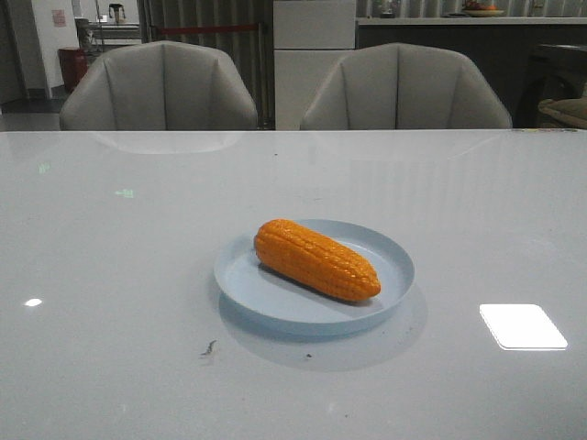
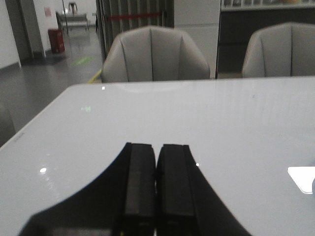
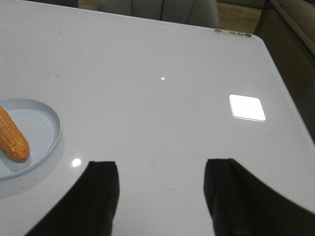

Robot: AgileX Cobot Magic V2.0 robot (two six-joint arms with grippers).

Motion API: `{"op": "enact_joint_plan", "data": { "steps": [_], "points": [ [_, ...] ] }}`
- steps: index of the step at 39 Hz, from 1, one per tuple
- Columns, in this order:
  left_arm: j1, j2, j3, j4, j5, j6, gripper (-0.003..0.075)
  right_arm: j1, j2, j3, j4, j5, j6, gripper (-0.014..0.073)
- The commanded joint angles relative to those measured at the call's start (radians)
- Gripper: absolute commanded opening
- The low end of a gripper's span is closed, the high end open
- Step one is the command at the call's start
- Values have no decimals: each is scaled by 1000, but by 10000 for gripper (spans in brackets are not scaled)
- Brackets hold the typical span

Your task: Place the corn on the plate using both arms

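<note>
The orange corn (image 1: 316, 258) lies across the pale blue plate (image 1: 394, 261) in the middle of the white table, its tapered end toward the front right. Neither arm shows in the front view. In the right wrist view the corn's end (image 3: 12, 135) and part of the plate (image 3: 47, 130) sit off to one side of my right gripper (image 3: 162, 164), which is open and empty above bare table. My left gripper (image 2: 157, 147) is shut and empty over bare table, with neither corn nor plate in its view.
Two grey chairs (image 1: 160, 87) (image 1: 404, 87) stand behind the table's far edge. A bright light reflection (image 1: 523, 326) lies on the table at the front right. A small dark smudge (image 1: 209, 347) marks the table in front of the plate.
</note>
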Motion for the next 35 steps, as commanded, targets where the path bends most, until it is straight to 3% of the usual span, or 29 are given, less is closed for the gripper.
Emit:
{"op": "enact_joint_plan", "data": {
  "steps": [1,35],
  "points": [
    [1,-6,37,-21,-68,-7,94,0,13,-26,-2,-85,-2,489],
    [1,16,37,-21,-62,-7,94,12,10,-18,-8,-123,-2,472]
  ]
}}
